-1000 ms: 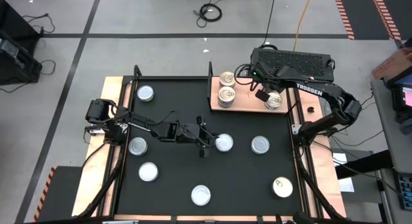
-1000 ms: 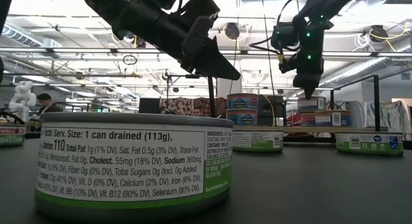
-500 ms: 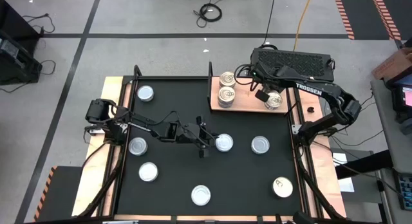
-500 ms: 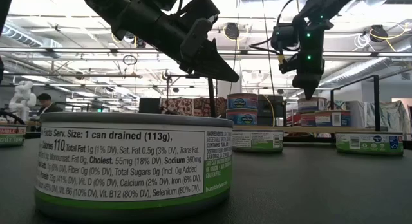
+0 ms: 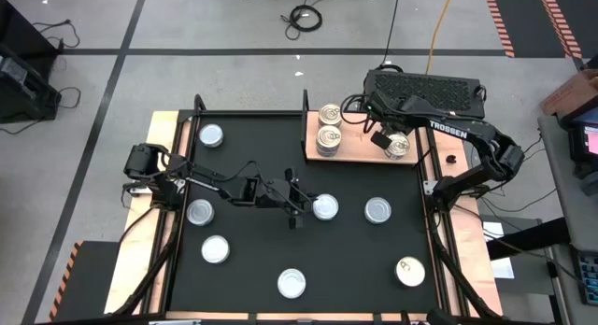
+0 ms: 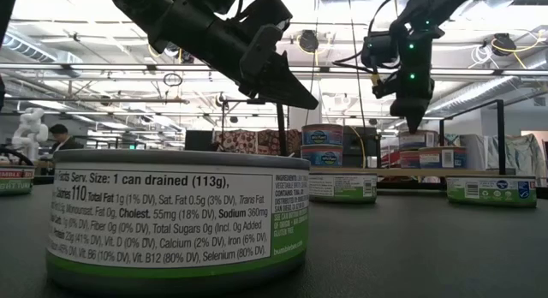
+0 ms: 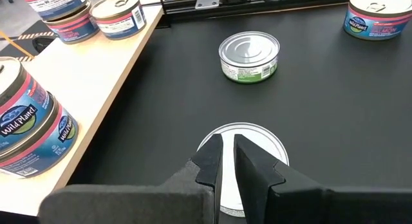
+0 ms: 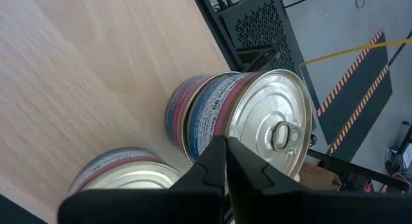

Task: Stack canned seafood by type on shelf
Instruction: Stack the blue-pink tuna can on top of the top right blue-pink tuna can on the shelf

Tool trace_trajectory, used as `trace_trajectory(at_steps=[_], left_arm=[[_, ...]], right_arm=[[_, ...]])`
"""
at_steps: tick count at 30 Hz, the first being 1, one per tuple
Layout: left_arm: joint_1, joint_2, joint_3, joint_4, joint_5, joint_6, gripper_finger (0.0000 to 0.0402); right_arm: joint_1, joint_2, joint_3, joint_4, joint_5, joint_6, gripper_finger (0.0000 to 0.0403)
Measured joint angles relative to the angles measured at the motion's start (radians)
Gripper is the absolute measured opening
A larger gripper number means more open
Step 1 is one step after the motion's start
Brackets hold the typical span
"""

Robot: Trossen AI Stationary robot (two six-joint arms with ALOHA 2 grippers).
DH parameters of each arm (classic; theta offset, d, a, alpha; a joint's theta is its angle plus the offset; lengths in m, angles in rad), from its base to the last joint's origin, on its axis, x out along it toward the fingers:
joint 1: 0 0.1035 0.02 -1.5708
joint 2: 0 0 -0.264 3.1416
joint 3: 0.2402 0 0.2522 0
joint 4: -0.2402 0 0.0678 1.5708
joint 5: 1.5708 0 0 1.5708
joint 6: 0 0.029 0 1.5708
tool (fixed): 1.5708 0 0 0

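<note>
The shelf (image 5: 360, 138) is a light wooden board at the table's far right. On it stand a stack of pull-tab tins (image 5: 329, 136), a single tin behind it (image 5: 329, 112), and a second stack (image 5: 398, 146). My right gripper (image 5: 383, 136) is shut and points down at that second stack (image 8: 257, 127), right beside its top tin. My left gripper (image 5: 297, 202) is shut and hovers mid-table over the left rim of a silvery-lidded tin (image 7: 257, 143). That tin rests flat on the black mat. My right gripper's shut fingertips (image 6: 412, 122) stand just over the top tin of the right-hand stack (image 6: 417, 140), coming from above. I cannot tell whether they touch it. My left gripper touches nothing.
Several more silvery tins lie spread over the black mat (image 5: 212, 135) (image 5: 200, 212) (image 5: 216, 249) (image 5: 291, 284) (image 5: 378, 210). A cream-gold one sits near the right front corner (image 5: 409, 271). A green-labelled tin fills the low view's foreground (image 6: 171, 217). Black frame posts stand at the shelf's edge (image 5: 306, 101).
</note>
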Motion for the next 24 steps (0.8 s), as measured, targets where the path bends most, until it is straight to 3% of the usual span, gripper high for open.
trace_trajectory(at_steps=[15, 24], left_arm=[[0.000, 0.000, 0.000, 0.000, 0.000, 0.000, 0.0042], [0.000, 0.000, 0.000, 0.000, 0.000, 0.000, 0.0042]], right_arm=[[0.000, 0.000, 0.000, 0.003, 0.000, 0.018, 0.0002], [0.000, -0.001, 0.001, 0.003, 0.006, 0.015, 0.0062]])
